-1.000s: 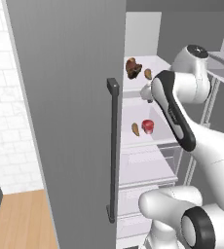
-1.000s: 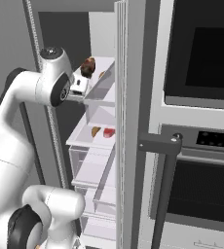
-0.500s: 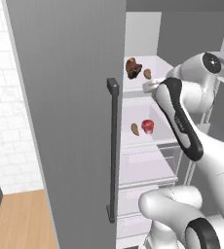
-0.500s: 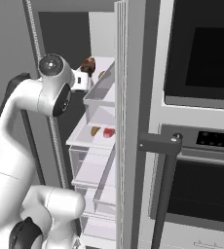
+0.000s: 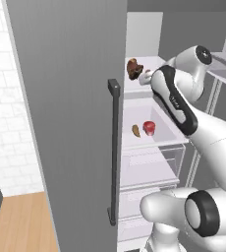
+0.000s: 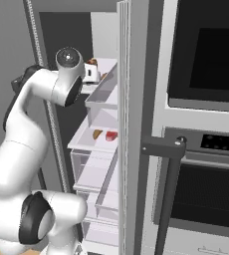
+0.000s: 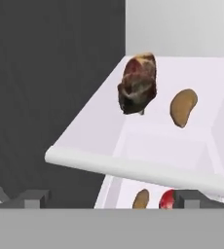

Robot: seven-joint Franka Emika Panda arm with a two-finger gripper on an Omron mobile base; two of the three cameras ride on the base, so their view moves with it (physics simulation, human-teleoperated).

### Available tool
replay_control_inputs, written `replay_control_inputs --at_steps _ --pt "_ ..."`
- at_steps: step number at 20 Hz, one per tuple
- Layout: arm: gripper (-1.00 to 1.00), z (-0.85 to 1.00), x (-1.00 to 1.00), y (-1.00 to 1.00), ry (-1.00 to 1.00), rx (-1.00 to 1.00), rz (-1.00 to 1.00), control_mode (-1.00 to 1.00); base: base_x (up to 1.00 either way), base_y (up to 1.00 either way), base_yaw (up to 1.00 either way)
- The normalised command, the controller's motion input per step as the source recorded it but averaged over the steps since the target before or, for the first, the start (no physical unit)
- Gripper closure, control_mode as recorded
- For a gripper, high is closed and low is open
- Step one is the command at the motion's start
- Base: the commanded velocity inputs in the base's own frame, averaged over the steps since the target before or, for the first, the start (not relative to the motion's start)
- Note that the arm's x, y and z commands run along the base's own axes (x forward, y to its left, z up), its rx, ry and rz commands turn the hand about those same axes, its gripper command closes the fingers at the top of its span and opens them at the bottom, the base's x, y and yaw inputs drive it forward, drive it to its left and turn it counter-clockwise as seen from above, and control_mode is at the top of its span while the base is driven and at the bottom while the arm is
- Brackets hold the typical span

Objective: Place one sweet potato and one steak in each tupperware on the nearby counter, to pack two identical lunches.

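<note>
A dark brown-red steak (image 7: 137, 83) and a tan sweet potato (image 7: 183, 107) lie on the white upper fridge shelf (image 7: 84, 141). My gripper (image 7: 110, 198) is open just in front of that shelf's edge, a short way from both. In the left base view the gripper (image 5: 145, 77) hovers right beside the steak (image 5: 133, 68). On the shelf below lie a second sweet potato (image 5: 135, 130) and a red piece of meat (image 5: 149, 127), which also appear in the right base view as sweet potato (image 6: 97, 133) and meat (image 6: 111, 135). The tupperware and the counter are out of view.
The open fridge door (image 5: 70, 123) with its dark vertical handle (image 5: 114, 147) stands close on the left. Door bins (image 6: 104, 94) flank the arm on the right. Clear drawers (image 5: 152, 162) sit under the shelves. A wall oven (image 6: 206, 50) is further right.
The arm has swung its elbow up and to the right, bringing the hand closer to the upper shelf. The fingers have spread slightly wider. The food has not moved.
</note>
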Motion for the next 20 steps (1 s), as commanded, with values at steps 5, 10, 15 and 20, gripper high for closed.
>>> replay_control_inputs --at_steps 5,10,15,20 --pt "-1.0 0.0 0.38 0.03 0.06 0.0 0.08 -1.0 0.0 0.0 0.0" --pt "-1.0 -0.02 0.74 0.03 0.04 0.0 0.09 -1.0 0.0 0.0 0.0" --pt "-1.0 -0.11 0.72 0.0 0.0 0.0 0.06 -1.0 0.0 0.0 0.0" --pt "-1.0 -0.12 0.67 0.04 0.0 0.0 0.01 -1.0 0.0 0.0 0.0"
